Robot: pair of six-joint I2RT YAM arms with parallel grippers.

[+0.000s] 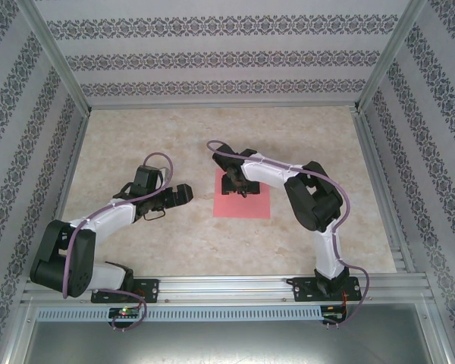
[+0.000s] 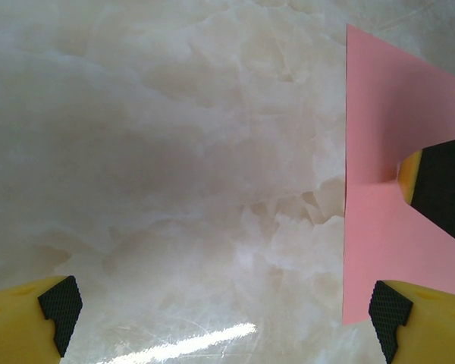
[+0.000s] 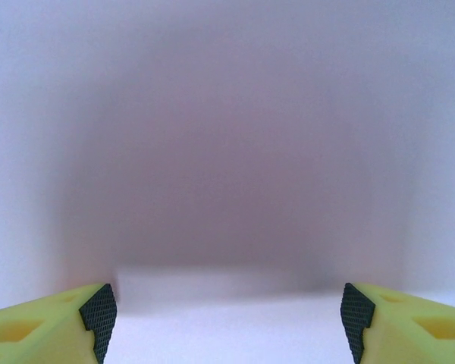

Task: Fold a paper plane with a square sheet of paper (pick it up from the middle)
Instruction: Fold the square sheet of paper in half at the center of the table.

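The square sheet of paper is salmon pink and lies flat on the marble table at the centre. My right gripper points down onto its far half, jaws open wide. In the left wrist view one of its fingertips presses into the sheet and puckers it. The right wrist view has its jaws spread over a blurred pale pink surface. My left gripper hovers open just left of the sheet, nothing between its fingers. The paper plane is out of view.
Patterned walls and aluminium frame posts enclose the table on three sides. A metal rail carrying both arm bases runs along the near edge. Bare marble surrounds the sheet.
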